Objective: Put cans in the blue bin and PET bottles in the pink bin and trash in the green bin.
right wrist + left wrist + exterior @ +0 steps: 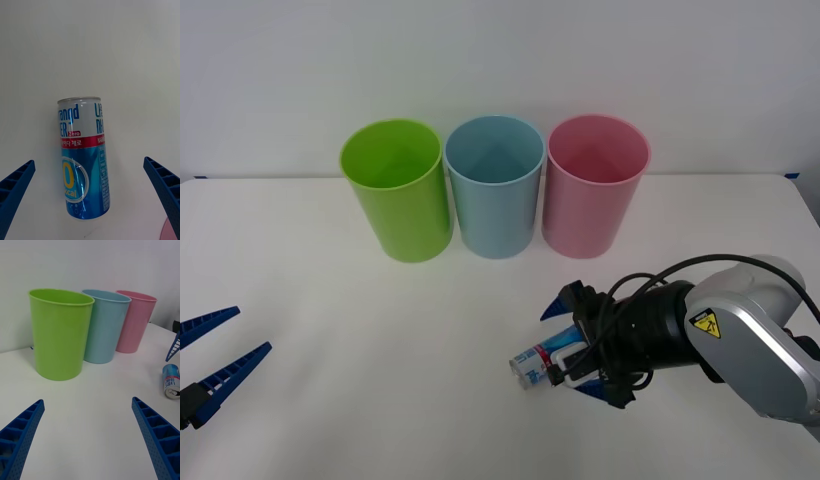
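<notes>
The can (84, 157) lies on its side on the table (380, 380), between the right claw's (580, 345) spread fingers; likely light, rigid, slick — grip mid-body; left claw (215, 350) waits, fingers apart.

Lime-green bin (397, 190), light-blue bin (495, 186), pink bin (594, 184); white tabletop (380, 350); blue can (84, 157) with white top, red band, yellow zero.
</notes>
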Controlling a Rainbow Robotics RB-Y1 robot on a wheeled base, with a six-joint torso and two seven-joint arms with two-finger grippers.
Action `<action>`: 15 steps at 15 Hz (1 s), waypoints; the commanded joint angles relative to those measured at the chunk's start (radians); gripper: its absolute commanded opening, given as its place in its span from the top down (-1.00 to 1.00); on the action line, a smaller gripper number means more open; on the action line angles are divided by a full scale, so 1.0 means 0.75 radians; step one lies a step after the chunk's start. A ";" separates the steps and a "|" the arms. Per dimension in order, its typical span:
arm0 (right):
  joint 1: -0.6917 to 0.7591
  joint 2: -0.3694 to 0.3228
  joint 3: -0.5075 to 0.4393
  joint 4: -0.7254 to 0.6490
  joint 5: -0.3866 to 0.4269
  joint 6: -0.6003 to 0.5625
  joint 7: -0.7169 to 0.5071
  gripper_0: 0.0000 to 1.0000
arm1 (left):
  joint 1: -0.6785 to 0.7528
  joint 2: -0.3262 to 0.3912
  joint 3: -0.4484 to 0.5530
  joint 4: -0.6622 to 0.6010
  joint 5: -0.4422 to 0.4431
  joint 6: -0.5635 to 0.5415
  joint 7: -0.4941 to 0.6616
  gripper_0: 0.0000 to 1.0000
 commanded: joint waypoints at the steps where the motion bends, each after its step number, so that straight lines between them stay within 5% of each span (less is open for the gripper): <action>1: -0.016 0.051 0.016 0.053 0.048 0.000 0.017 -1.00 | 0.000 0.000 0.000 0.000 0.000 0.000 0.000 -0.59; 13: -0.051 0.139 0.057 0.198 0.140 0.002 0.071 -0.97 | 0.000 0.000 0.000 0.000 0.000 0.000 0.000 -0.59; 14: -0.055 0.147 0.063 0.198 0.164 0.002 0.075 -0.47 | 0.000 0.000 0.000 0.000 0.000 0.000 0.000 -0.58; 15: -0.057 0.162 0.065 0.198 0.203 0.002 0.081 0.31 | 0.000 0.000 0.000 0.000 0.000 0.000 0.000 -0.58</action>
